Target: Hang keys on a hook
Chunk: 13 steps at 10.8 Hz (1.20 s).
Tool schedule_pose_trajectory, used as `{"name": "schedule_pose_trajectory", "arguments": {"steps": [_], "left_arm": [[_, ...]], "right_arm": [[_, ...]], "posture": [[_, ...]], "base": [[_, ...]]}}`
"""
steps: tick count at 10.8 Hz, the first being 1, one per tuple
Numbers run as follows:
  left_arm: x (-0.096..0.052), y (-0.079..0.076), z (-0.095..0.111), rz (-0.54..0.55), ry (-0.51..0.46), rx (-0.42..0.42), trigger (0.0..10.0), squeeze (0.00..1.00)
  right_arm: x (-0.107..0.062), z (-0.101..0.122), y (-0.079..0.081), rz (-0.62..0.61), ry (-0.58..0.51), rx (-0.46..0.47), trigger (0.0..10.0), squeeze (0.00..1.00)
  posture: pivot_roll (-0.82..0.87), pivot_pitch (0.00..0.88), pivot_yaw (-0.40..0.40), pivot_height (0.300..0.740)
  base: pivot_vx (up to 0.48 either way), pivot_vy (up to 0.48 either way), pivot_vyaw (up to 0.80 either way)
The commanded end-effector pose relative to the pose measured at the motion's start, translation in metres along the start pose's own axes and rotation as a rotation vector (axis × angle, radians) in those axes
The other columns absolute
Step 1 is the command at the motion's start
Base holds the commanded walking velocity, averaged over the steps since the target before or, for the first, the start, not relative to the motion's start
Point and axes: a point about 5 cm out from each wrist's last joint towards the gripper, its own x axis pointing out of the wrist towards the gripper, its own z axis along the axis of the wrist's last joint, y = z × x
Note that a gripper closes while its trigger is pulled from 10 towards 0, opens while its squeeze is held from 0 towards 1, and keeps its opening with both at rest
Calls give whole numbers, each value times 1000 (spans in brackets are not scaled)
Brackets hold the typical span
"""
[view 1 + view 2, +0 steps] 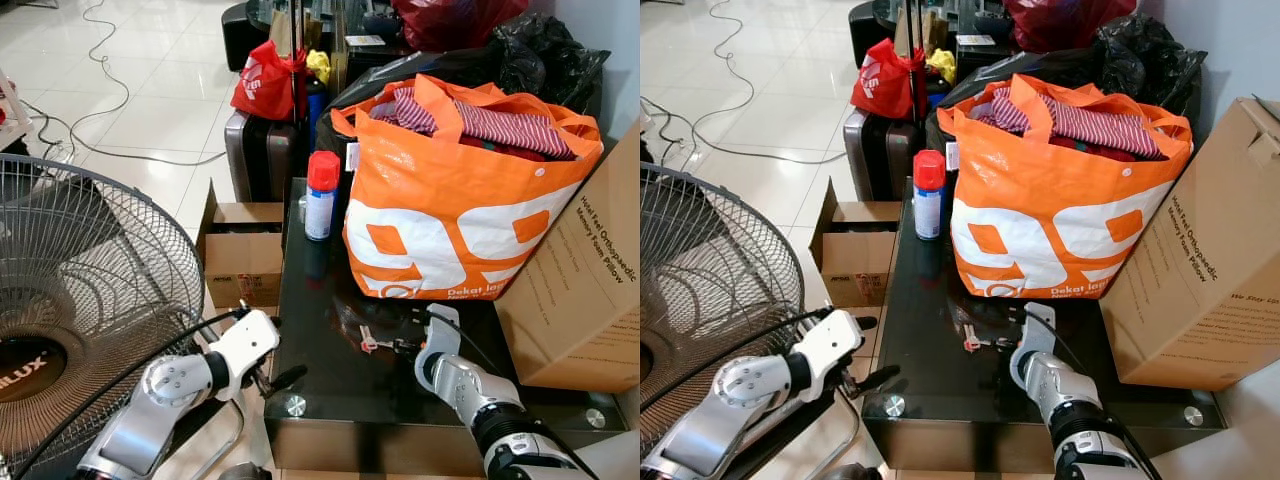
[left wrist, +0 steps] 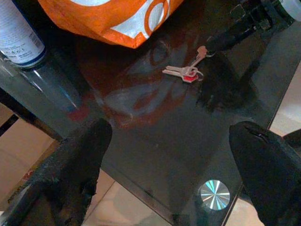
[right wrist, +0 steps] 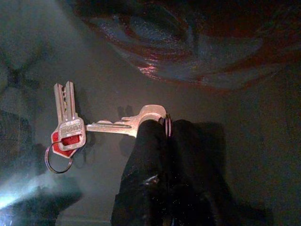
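The keys (image 3: 75, 127) are pinched by the closed right claw (image 3: 162, 129) on the dark glass table (image 1: 330, 390). The left claw (image 2: 171, 165) is held wide open nearby, empty.

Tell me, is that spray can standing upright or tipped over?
Upright. The spray can stands on the glass table, red cap on top, beside the orange bag.
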Motion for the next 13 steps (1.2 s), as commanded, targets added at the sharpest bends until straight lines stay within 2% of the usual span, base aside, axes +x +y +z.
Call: {"name": "schedule_pose_trajectory", "arguments": {"steps": [1,2,3,4,6,7,8,9,10,11,13], "left_arm": [[3,-1,1,-12,1,13,10000,635],[4,-1,1,-12,-1,12,10000,627],[4,-2,1,-13,-2,13,10000,635],[4,-2,1,-13,-4,12,10000,631],[4,-3,0,-14,-7,9,10000,635],[4,-3,1,-14,-8,9,10000,635],[4,-4,1,-12,-8,7,10000,631],[4,-4,0,-12,-8,6,10000,631],[4,-4,0,-12,-6,6,10000,635],[4,-4,-1,-13,-5,5,10000,635],[4,-5,0,-16,-7,7,10000,631]], "right_arm": [[0,2,-2,-5,4,-9,1804,0],[-1,3,-3,3,2,-12,10000,0],[-1,3,-2,18,3,7,10000,804],[-2,3,-3,25,4,6,10000,1000],[-3,2,-6,18,21,-1,10000,1000],[-3,1,-6,17,27,0,10000,0],[-3,0,-7,19,31,1,10000,0],[-3,0,-6,18,35,-2,9451,0],[-3,-1,-6,11,42,-9,8392,0],[-3,-1,-6,10,48,-15,9647,0],[-4,-4,-9,4,67,-32,10000,0]], "posture": [[-8,20,-28,740],[-11,21,-28,740],[-13,21,-29,740],[-16,23,-31,740],[-19,25,-34,740],[-18,26,-36,740],[-18,30,-39,740],[-19,31,-40,740],[-21,32,-40,740],[-23,32,-41,740],[-29,30,-38,740]], "base": [[0,0,0],[0,0,0],[0,0,0],[0,0,0],[0,0,0],[0,0,0],[0,0,0],[0,0,0],[0,0,0],[0,0,0],[0,0,0]]}}
